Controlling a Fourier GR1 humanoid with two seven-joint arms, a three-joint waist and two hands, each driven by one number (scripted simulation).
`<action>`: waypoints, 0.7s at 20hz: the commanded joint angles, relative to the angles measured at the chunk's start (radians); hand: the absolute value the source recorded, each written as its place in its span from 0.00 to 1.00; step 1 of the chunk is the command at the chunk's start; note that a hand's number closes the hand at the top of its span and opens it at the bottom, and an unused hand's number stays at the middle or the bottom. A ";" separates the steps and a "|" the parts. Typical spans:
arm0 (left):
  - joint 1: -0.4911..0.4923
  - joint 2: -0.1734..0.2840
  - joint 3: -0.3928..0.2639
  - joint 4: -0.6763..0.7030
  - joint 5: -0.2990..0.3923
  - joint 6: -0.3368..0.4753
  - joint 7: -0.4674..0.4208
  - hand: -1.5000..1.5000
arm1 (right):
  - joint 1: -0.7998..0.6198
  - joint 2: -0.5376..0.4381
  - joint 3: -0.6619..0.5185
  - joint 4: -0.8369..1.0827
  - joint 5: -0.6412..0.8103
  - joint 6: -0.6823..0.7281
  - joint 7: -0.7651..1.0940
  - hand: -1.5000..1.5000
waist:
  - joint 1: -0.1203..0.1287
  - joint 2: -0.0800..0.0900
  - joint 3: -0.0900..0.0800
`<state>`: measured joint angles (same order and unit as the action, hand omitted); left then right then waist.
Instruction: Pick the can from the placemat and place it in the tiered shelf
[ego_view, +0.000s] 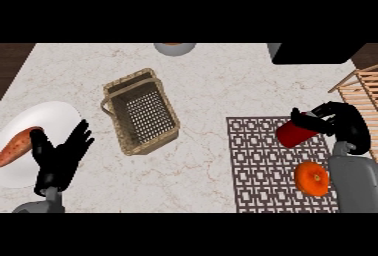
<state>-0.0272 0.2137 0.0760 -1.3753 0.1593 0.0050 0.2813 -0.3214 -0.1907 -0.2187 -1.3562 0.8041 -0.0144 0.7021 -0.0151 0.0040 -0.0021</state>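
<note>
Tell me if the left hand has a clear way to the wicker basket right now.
Probably yes. The left hand rests open at the lower left, beside the white plate, and only bare counter lies between it and the wicker basket.

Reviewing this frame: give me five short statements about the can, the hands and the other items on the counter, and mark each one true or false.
1. The right hand has its fingers curled round the red can. True.
2. The can stands inside the wicker basket. False: the basket holds nothing visible; the can is over the patterned placemat, tilted in the hand.
3. An orange lies on the placemat. True.
4. The left hand is holding the orange. False: it is open, fingers straight, at the lower left beside the white plate.
5. The can already sits in the wooden tiered shelf. False: the shelf is at the right edge, and the can is not yet in it.
</note>
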 joint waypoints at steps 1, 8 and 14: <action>0.011 -0.029 -0.035 0.004 -0.015 -0.001 -0.006 0.50 | -0.123 0.010 -0.088 -0.006 0.170 -0.215 0.296 1.00 | 0.036 0.003 -0.006; -0.025 -0.019 -0.038 0.025 -0.018 -0.013 0.004 0.50 | -0.421 -0.049 -0.043 -0.012 0.598 -0.197 0.667 1.00 | 0.058 -0.003 -0.008; -0.014 -0.021 -0.045 0.007 -0.023 -0.006 0.027 0.50 | -0.619 -0.038 -0.078 0.025 0.828 -0.018 0.780 1.00 | 0.048 -0.008 -0.002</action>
<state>-0.0611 0.2017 0.0459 -1.3590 0.1463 -0.0047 0.3024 -0.7995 -0.2250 -0.2860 -1.3465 1.4959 -0.1404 1.2050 0.0327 -0.0017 -0.0060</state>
